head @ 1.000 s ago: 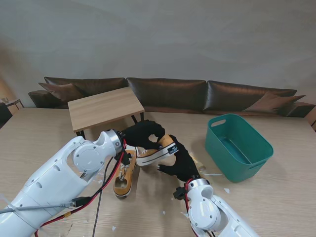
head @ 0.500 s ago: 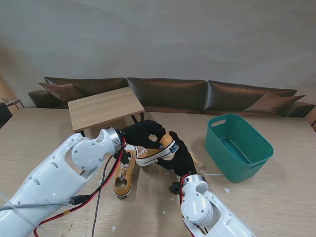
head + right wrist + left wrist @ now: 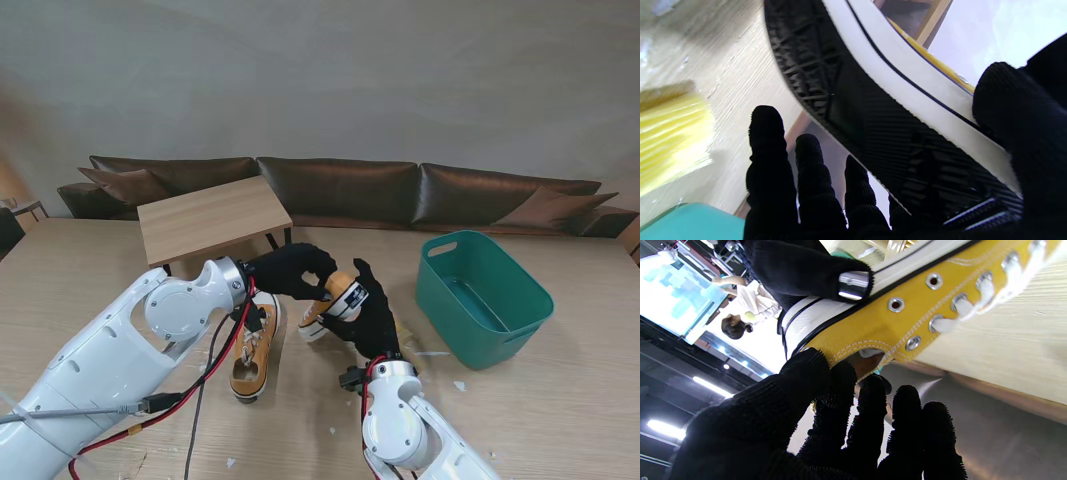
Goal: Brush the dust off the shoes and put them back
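Since a second ago the raised shoe [image 3: 335, 300] tips steeper, sole toward the right robot hand [image 3: 368, 318]. Both it and the left robot hand [image 3: 290, 270] grasp it above the counter [image 3: 520, 400]. Mid-handling; brushing likely comes next.

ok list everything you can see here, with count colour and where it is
held shoe: 1, yellow with white sole, lifted between both hands at the table's middle
other shoe: 1, yellow, lying on the table under the left arm
tub: 1, green, right side of the table
brush: 1, yellow bristles, on the table near the tub
small table: 1, light wood, beyond the main table on the left
sofa: 1, dark brown, along the wall
left hand: black glove, gripping the held shoe
right hand: black glove, against its sole
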Controlling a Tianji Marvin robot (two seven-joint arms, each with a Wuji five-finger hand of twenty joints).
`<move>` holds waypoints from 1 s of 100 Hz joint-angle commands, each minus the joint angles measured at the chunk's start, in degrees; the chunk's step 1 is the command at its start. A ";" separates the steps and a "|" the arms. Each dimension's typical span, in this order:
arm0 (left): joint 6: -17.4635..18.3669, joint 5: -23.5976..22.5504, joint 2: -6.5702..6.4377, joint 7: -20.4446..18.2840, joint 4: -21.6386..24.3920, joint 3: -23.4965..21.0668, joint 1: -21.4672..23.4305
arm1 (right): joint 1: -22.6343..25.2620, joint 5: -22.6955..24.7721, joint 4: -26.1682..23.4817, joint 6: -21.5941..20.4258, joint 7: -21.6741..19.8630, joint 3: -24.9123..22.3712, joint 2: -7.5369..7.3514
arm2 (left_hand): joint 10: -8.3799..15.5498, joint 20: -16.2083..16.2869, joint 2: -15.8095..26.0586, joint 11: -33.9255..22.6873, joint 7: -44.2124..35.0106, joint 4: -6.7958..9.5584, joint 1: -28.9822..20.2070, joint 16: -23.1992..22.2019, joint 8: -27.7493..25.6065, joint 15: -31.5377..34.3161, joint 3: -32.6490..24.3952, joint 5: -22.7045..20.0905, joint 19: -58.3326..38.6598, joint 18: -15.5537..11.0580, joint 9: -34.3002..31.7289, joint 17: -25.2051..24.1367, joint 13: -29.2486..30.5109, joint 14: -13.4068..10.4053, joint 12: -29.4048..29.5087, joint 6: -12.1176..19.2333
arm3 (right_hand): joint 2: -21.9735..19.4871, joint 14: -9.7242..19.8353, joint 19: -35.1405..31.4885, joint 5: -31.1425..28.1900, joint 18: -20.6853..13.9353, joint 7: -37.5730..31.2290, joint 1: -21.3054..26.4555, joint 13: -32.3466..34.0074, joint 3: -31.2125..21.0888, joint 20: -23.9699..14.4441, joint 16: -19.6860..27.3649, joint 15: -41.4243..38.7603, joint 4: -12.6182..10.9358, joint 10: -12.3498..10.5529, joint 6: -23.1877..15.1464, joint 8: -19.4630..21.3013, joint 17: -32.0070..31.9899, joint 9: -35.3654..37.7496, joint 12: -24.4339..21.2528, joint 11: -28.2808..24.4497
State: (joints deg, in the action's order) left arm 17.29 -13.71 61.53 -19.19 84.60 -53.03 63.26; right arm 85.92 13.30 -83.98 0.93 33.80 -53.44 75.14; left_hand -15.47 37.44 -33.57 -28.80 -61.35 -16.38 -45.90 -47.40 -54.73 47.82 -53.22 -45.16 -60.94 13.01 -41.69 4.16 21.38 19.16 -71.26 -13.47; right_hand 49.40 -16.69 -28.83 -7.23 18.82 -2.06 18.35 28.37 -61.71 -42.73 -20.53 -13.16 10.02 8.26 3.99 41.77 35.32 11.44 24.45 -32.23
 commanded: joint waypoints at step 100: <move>-4.79 -0.23 1.69 4.28 0.66 -3.18 4.28 | -2.41 7.86 3.96 1.71 20.41 4.69 6.01 | -7.16 -1.32 10.20 21.52 39.39 7.99 -0.61 14.36 21.19 -26.70 20.50 -1.43 19.90 1.27 2.91 -6.61 -4.27 3.41 42.51 3.90 | -11.91 2.70 -46.03 -46.74 5.51 -63.62 15.71 46.13 -9.04 14.58 -16.84 -44.25 8.15 3.95 7.59 -10.04 7.62 61.85 12.49 -10.74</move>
State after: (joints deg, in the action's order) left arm 12.97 -13.82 62.85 -14.22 84.47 -56.13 66.44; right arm 83.92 20.93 -78.78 3.03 54.44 -49.16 80.24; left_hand -21.81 36.47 -25.14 -9.23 -26.65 -8.64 -50.64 -34.78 -34.67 23.72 -37.12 -47.20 -43.90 15.58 -40.45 -0.51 19.40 21.90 -31.02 -10.84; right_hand 48.93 -21.96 -76.33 -51.02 29.28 -55.34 18.67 67.28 -50.97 -30.39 -32.55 -43.54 21.19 15.67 16.80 27.33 44.15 68.13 33.26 -36.97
